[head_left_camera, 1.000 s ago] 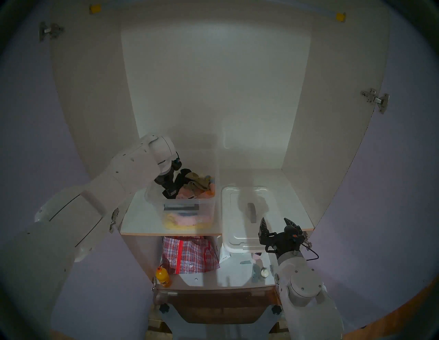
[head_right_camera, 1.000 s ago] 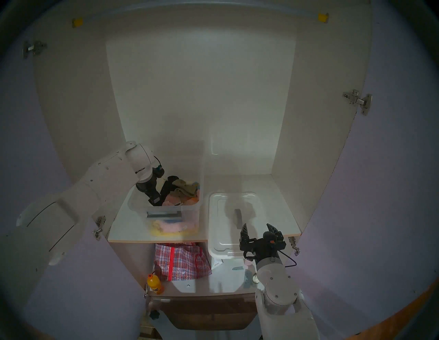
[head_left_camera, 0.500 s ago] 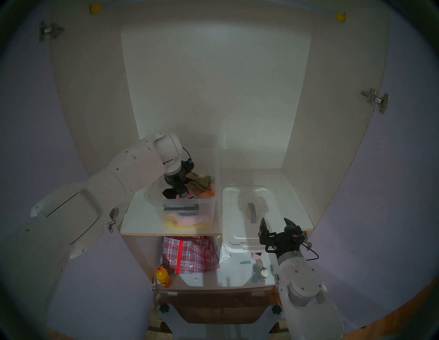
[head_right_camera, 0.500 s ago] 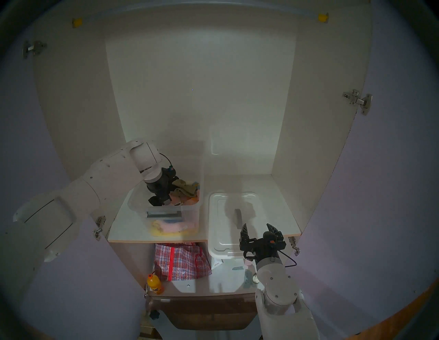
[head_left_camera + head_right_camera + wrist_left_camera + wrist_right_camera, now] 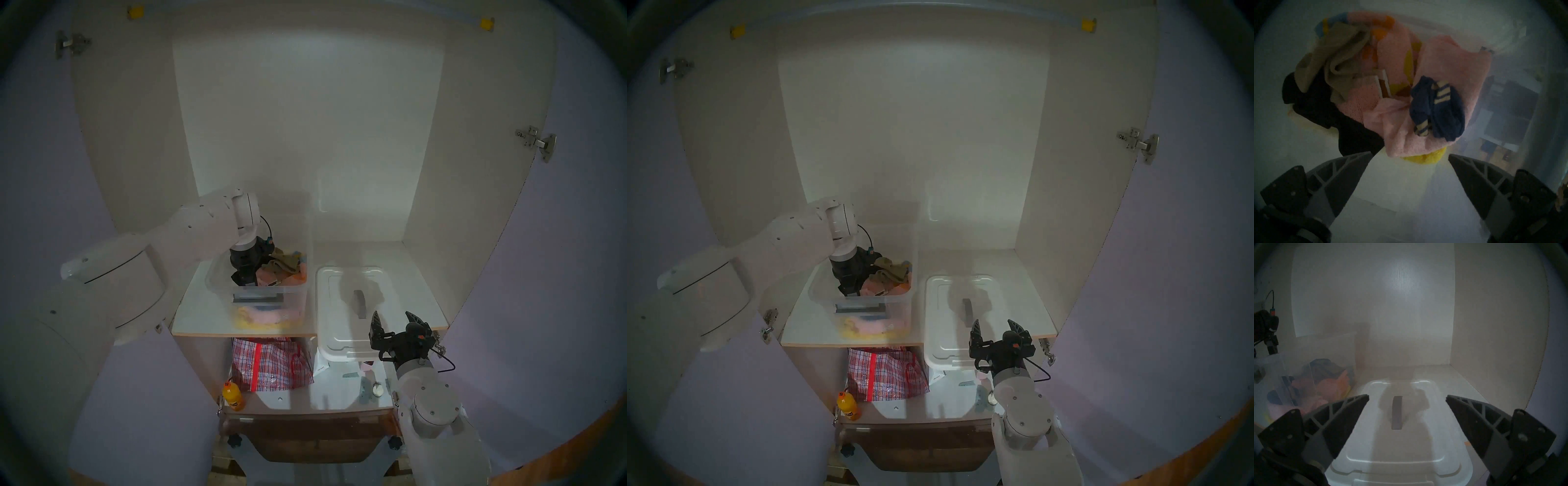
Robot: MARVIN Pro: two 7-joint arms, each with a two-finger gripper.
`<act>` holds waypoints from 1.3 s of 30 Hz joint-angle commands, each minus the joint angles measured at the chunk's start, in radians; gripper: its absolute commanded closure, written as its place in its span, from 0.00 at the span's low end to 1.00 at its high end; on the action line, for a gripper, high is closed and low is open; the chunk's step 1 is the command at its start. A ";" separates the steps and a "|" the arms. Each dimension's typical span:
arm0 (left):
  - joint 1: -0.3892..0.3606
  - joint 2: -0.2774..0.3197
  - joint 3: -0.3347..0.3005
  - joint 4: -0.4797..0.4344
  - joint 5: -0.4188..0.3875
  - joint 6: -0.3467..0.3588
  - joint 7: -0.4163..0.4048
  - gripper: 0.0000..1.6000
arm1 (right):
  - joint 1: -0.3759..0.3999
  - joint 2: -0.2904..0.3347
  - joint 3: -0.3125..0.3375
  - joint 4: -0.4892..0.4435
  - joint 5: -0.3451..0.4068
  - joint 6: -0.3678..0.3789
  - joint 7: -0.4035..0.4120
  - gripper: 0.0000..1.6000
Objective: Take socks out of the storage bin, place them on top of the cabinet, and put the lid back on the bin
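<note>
Inside the clear storage bin (image 5: 268,289) my left gripper (image 5: 244,280) points down, open and empty. In the left wrist view the navy socks (image 5: 1437,108) with pale stripes lie bunched on pink fleece (image 5: 1440,59), just beyond my left gripper (image 5: 1410,154) and a little to the right, apart from both fingers. The milky-white lid (image 5: 334,305) lies flat on the cabinet shelf (image 5: 203,312) to the right of the bin, its front overhanging the shelf edge. My right gripper (image 5: 393,315) hovers open over the lid's near end, short of the grey handle (image 5: 1396,412).
In the bin lie a black garment (image 5: 1322,108) and an olive-tan cloth (image 5: 1335,50), left of the socks. On the lower shelf are a red checked bag (image 5: 268,363) and an orange bottle (image 5: 233,398). The cabinet's walls stand close on both sides.
My left arm has swung further over the bin and the wrist has turned, bringing the gripper down toward the bin's front left. The right arm and the lid have not moved.
</note>
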 commanded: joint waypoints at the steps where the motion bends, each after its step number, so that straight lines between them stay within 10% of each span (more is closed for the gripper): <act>1: -0.039 -0.060 -0.030 0.062 -0.011 -0.044 0.035 0.00 | 0.009 0.001 0.000 -0.027 0.000 -0.003 0.002 0.00; 14: -0.069 -0.183 0.054 0.278 0.034 -0.123 -0.077 0.00 | 0.009 0.001 -0.001 -0.026 0.000 -0.003 0.001 0.00; 25: -0.031 -0.206 0.016 0.288 0.012 -0.140 0.115 0.00 | 0.009 0.001 -0.001 -0.026 0.001 -0.004 0.001 0.00; 39: -0.062 -0.210 0.067 0.305 0.044 -0.146 -0.009 0.00 | 0.009 0.001 -0.001 -0.025 0.001 -0.004 0.000 0.00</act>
